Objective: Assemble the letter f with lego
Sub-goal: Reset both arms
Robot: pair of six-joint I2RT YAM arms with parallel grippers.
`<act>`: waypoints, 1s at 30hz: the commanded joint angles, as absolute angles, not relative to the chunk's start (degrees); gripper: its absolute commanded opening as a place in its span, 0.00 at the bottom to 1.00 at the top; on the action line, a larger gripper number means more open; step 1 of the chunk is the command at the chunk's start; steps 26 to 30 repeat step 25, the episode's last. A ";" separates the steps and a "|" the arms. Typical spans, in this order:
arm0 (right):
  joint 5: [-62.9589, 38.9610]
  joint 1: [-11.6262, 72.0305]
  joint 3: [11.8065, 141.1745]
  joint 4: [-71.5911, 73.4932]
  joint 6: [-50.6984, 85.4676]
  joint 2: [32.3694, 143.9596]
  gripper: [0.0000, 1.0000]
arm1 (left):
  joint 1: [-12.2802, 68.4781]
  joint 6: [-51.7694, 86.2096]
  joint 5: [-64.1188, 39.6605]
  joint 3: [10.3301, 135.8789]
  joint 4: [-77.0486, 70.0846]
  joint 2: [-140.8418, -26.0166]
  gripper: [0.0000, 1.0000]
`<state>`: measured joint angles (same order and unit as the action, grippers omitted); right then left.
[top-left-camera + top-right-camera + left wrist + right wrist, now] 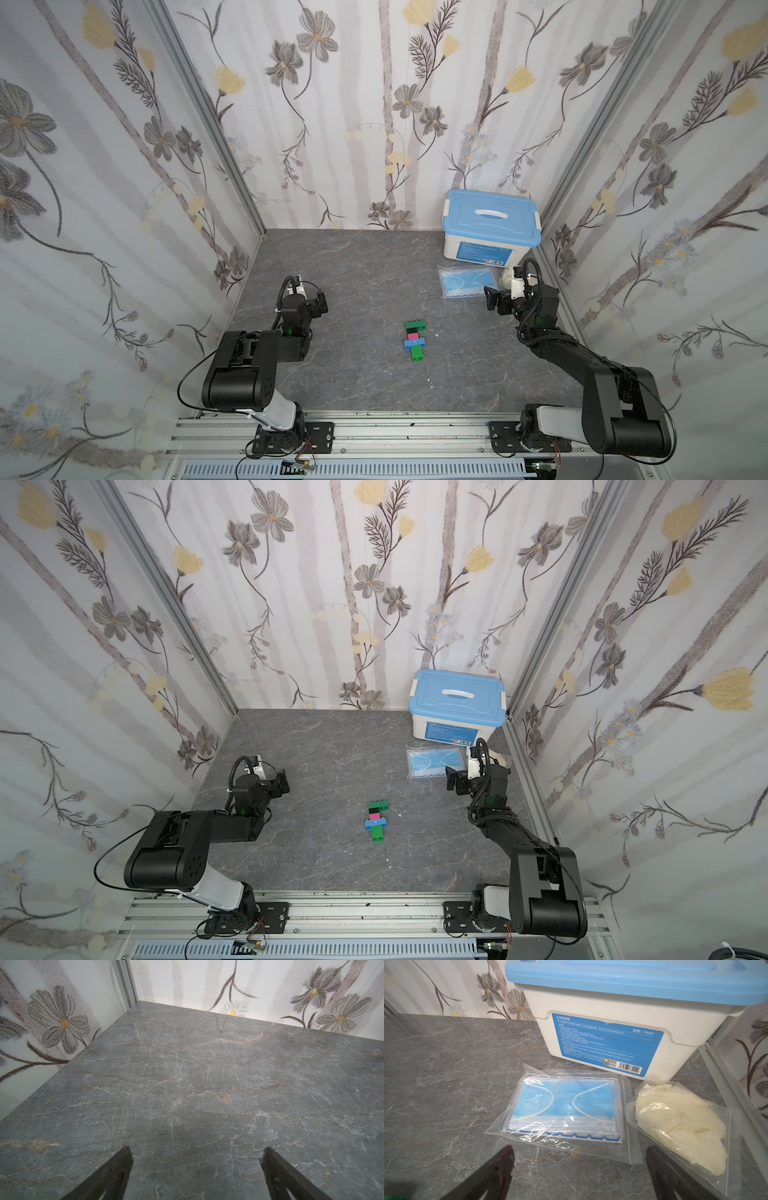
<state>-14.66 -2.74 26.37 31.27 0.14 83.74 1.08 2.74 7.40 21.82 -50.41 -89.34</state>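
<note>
Just below centre of the frame in both top views, flat on the grey marbled table (353,270): the letter f (414,340), lego (376,823) joined as green bar (416,325), black (411,331), pink (413,336), blue crossbar (414,343) and green end (417,353), well apart from both arms. At left of frame, left gripper (196,1149) released, jaws spread wide over bare table, grasping nothing. At right of frame, right gripper (580,1148) likewise released and empty, hovering near a clear packet of blue masks (562,1109) and a bag of pale gloves (675,1122). Behind these, white box (612,1022) with blue lid (633,980). On its blue label (607,1043), readable in the right wrist view: "化学实验箱" as heading, "货号: YX437" further along, a barcode (629,1068) and small QR square (606,1062) by the edge nearest the table; smaller print too fine to read.
</note>
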 commanded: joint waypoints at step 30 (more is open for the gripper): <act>-8.30 -0.09 23.95 42.28 -0.52 84.82 0.99 | 1.24 1.74 8.36 22.39 -51.10 -89.30 1.00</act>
